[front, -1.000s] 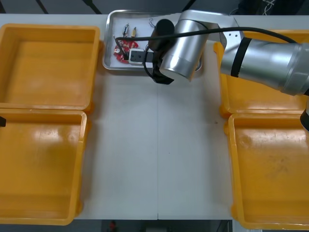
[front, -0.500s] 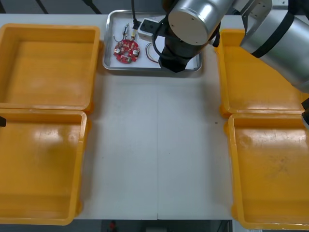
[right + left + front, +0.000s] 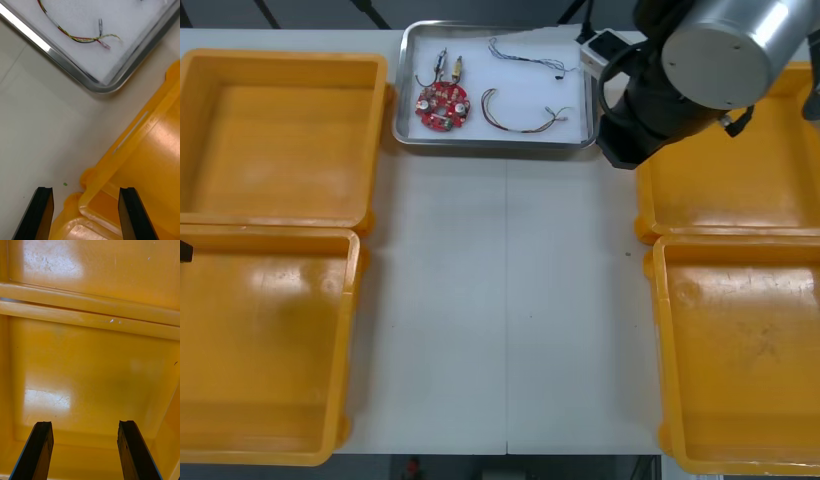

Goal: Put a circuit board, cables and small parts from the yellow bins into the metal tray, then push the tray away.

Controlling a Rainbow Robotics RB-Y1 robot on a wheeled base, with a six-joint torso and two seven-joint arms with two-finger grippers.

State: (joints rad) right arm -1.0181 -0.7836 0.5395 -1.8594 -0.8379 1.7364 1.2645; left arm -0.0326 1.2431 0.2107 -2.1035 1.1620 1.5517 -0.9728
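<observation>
Hovering in the upper right of the front view, the silver right arm (image 3: 720, 50) sits over the gap between the shiny metal tray (image 3: 480, 144) and the far yellow plastic bin on the right (image 3: 740, 200). Its wrist camera shows the right gripper (image 3: 85, 193) with both black fingers spread wide and nothing between them, poised above the light table (image 3: 510, 300) and that bin's rounded corner (image 3: 150, 150), near the tray's corner (image 3: 56, 60).

The tray sits at the top centre of the front view, white inside. The round red circuit board (image 3: 442, 105) lies at its left end, with small metal parts (image 3: 448, 66) just beyond it. A red and yellow cable (image 3: 515, 115) curls in the middle, its loose end near that corner (image 3: 80, 38). A twisted blue and white cable (image 3: 525, 57) runs along the far side.

The left gripper (image 3: 85, 427) hangs over a yellow bin's bare floor (image 3: 93, 367), fingers apart and holding nothing.
</observation>
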